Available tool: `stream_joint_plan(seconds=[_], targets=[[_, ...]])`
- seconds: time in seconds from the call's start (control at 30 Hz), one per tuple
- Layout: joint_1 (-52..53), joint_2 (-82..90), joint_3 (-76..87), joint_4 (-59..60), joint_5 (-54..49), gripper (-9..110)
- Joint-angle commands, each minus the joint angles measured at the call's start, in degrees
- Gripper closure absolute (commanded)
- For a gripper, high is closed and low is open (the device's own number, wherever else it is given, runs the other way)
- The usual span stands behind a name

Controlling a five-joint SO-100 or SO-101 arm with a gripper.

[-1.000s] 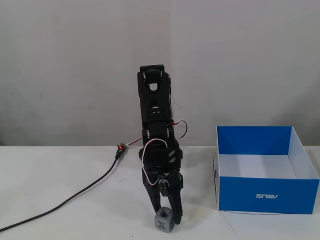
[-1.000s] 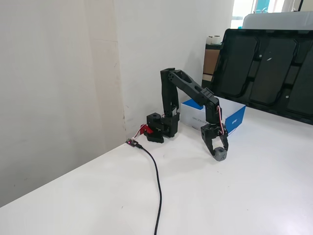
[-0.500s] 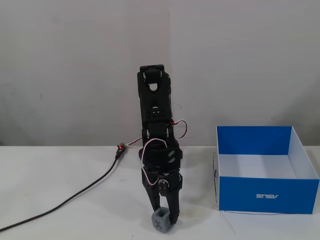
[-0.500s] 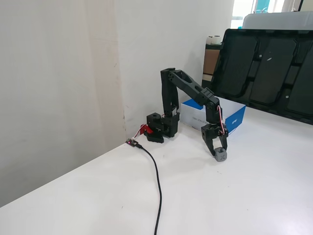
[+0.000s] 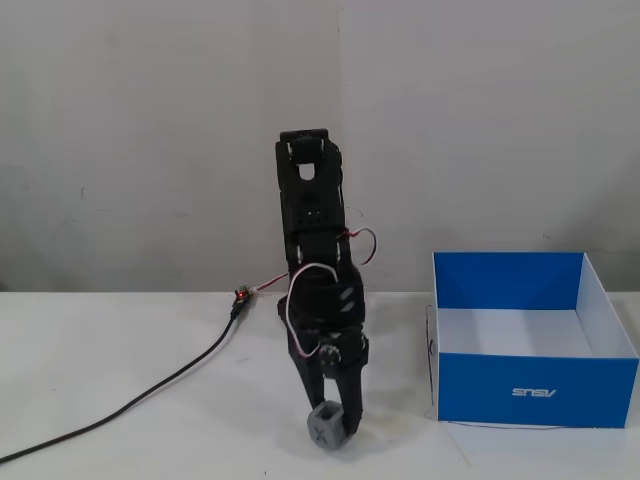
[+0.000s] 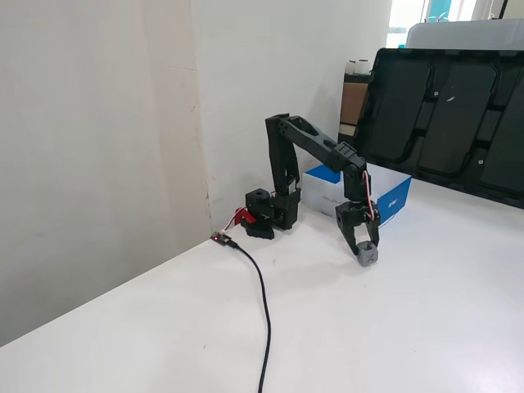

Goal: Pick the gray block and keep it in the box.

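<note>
On the counter (image 5: 120,360), low at the front of the arm: block (image 5: 326,428), gray, X face toward the camera in a fixed view, seated between the two fingers of the end effector (image 5: 330,420). Also seen in a fixed view from the side as block (image 6: 368,254) under end effector (image 6: 366,248). Whether it rests on the counter or is just lifted cannot be told.

End effector: narrow, closed about the block, fingers pointing down, one on either side.

Step in hand: the grasp, judged made or just being completed; carrying not yet done.

Next move, as judged: raise the block high enough to clear the near blue wall, swing toward the box, release over the white floor. Risk: a small cube pinched at the fingertips may twist or slip on the lift.

Box (image 5: 535,388): blue walls, white floor, logo on the front; stands to the right of the arm in that view, well apart from the block. Visible floor holds nothing. In the side view, box (image 6: 395,199) sits behind the arm, its interior hidden.

Cable (image 5: 150,385): black, trailing across the counter on the other side of the arm from the box.
</note>
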Motion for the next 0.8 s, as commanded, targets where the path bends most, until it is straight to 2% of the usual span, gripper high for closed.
stream_joint_plan(seconds=[0.0,0.33,0.77], targets=[[-0.09,5.62,-9.23,4.39,0.88,97],[-4.13,7.47,-22.76,14.50,3.43,97],[-16.44,13.01,-30.41,21.62,8.53,97]])
